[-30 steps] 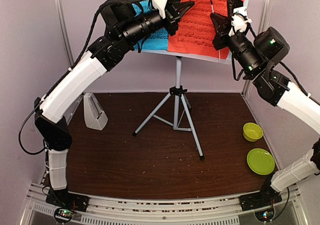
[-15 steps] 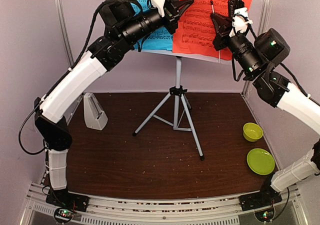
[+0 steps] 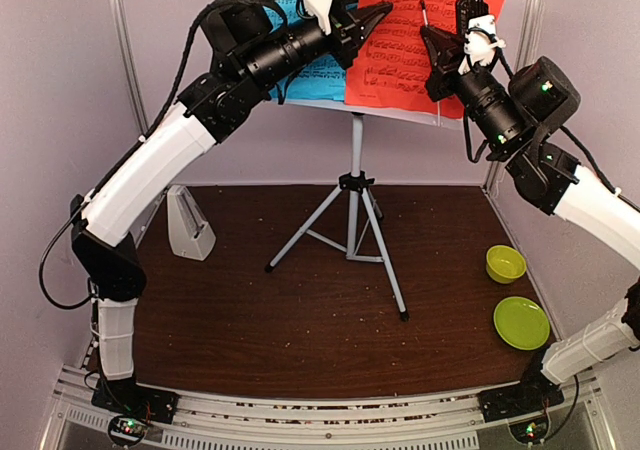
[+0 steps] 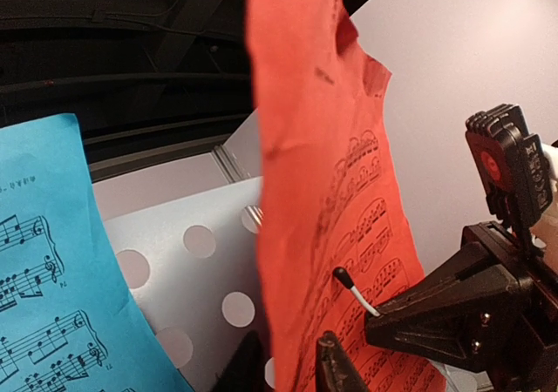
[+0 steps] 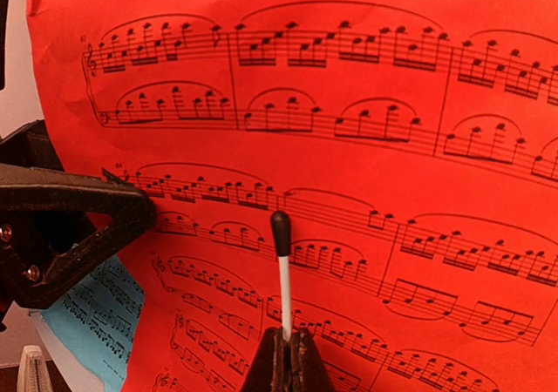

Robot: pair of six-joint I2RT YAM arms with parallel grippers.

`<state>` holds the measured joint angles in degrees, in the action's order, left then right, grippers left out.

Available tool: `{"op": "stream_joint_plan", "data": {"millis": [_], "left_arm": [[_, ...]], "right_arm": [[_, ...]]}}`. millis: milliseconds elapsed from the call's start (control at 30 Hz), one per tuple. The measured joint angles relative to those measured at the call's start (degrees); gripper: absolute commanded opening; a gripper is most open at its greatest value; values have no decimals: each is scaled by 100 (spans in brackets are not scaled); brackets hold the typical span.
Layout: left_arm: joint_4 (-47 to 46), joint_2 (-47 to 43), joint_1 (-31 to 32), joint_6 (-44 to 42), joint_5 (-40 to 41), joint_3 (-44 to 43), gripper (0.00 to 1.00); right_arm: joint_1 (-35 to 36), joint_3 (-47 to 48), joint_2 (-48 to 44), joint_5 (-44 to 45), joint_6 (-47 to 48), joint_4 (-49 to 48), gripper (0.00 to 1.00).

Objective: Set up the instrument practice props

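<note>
Red-orange paper sheet (image 5: 366,104) leans on the white stand (image 4: 170,292), light, floppy, likely easy to crease; the left gripper (image 3: 372,15) is opening at its side edge, the right gripper (image 5: 283,348) clamps a thin stick (image 5: 282,279).

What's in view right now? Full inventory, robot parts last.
blue printed music sheet: 1, blue, left on the stand desk
red-orange printed music sheet: 1, red-orange, right of the blue one
white perforated music-stand desk: 1, white, behind both sheets
white tripod legs: 1 set, white, table centre
small white pyramid metronome: 1, white, table's left side
yellow-green bowl: 1, yellow-green, table's right side
yellow-green plate: 1, yellow-green, just nearer than the bowl
dark brown table: 1, brown
thin black-tipped white stick: 1, white, before the red-orange sheet
left gripper: 1, black, straddling the red-orange sheet's edge, grip unclear
right gripper: 1, black, shut on the stick
</note>
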<state>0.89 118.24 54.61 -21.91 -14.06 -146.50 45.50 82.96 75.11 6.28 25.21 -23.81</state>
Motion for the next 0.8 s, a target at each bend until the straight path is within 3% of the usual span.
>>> {"op": "stream_joint_plan", "data": {"millis": [100,300,633,800], "left_arm": [[0,0,15,24,15,-2,32],[2,0,37,37,46,-4,39],[-2,-7,61,2,146,22,46],[-68,-131,96,-24,190,310,53]], "right_arm": [[0,0,0,-2,2,0,0],[0,0,0,17,-9,-9,17],[0,-15,0,72,-24,-9,31],[0,-90,-46,116,-55,2,45]]}}
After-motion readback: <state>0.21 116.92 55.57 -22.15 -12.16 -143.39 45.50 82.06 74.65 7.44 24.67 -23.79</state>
